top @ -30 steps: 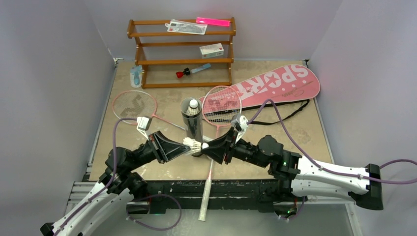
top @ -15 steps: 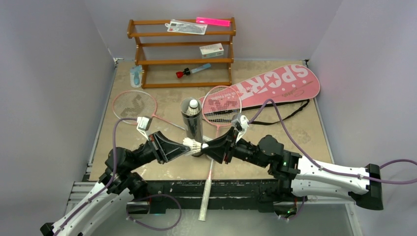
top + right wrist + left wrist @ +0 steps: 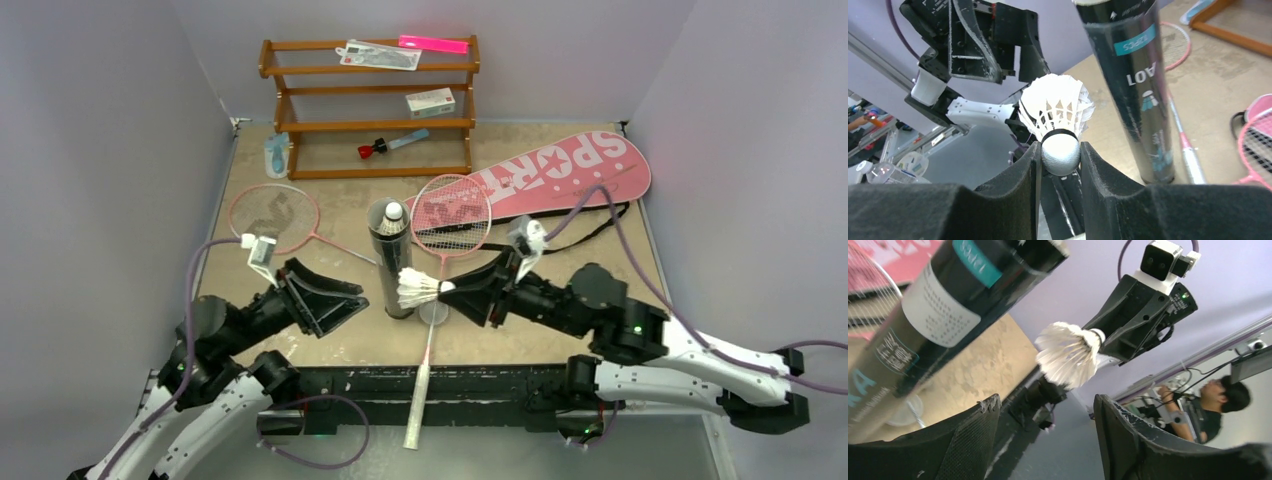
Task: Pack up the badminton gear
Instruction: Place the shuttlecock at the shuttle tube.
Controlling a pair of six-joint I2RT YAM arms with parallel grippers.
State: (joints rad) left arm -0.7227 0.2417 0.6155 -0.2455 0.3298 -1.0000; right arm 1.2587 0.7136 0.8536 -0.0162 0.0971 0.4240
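My right gripper (image 3: 447, 290) (image 3: 1060, 150) is shut on the round cork of a white feather shuttlecock (image 3: 418, 288) (image 3: 1058, 112), feathers pointing left. It hangs just right of the upright black tube (image 3: 390, 262) (image 3: 1133, 75), which has another shuttlecock (image 3: 394, 212) in its open top. My left gripper (image 3: 355, 300) (image 3: 1045, 402) stands open and empty to the left of the tube, apart from the held shuttlecock (image 3: 1068, 354). Two pink rackets (image 3: 272, 213) (image 3: 451, 215) lie flat behind the tube. The pink SPORT bag (image 3: 560, 170) lies at the back right.
A wooden shelf (image 3: 370, 100) at the back holds a white box (image 3: 430, 101), a red-capped blue tool (image 3: 392, 144), a pink strip (image 3: 433, 44) and a packet (image 3: 377, 55). A racket handle (image 3: 420, 400) overhangs the near table edge. Walls close in left and right.
My left gripper has opened, let go of the shuttlecock's feathers and drawn back to the left. The right gripper has carried the shuttlecock a little right and up.
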